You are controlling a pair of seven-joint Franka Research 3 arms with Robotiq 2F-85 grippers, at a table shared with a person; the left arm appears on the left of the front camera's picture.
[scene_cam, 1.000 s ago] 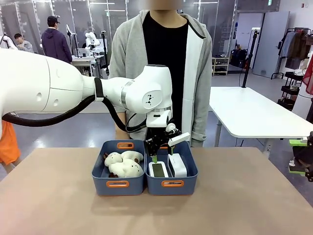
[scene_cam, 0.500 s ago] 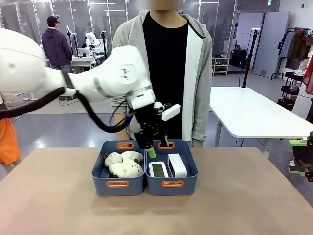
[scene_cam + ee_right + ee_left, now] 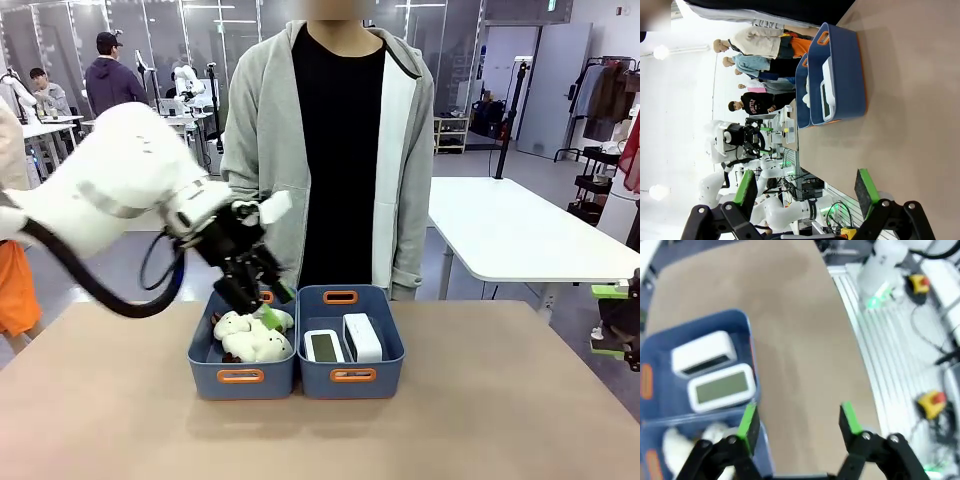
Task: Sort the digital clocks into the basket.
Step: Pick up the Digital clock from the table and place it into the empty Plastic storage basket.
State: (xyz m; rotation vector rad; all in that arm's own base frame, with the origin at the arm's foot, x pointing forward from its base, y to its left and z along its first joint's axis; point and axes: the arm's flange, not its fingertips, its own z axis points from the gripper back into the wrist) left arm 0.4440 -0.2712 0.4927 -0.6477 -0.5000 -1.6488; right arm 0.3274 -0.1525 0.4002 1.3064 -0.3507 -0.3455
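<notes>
Two white digital clocks sit side by side inside a blue basket on the bench. The clock on the left lies flat with its grey screen facing up. The other clock, just beside it on the right, stands on its edge. This basket has orange-rimmed handle slots at its near and far ends.

Touching its left wall is a matching blue bin, which holds cream-white plush toys (fluffy, with small dark patches).

The robot's left hand hangs above the plush-toy bin, by its near end, tilted down and toward the middle. Its two black fingers with green pads are spread apart and nothing is between them. In the left wrist view the same hand shows its green fingertips wide apart over bare bench, with both clocks lying in their basket off to one side.

In the right wrist view, the right hand is also spread wide and empty, held over open bench well apart from the two bins, which show farther off.

A person in a grey zip jacket over a black top stands at the far side of the bench, directly behind the bins.
</notes>
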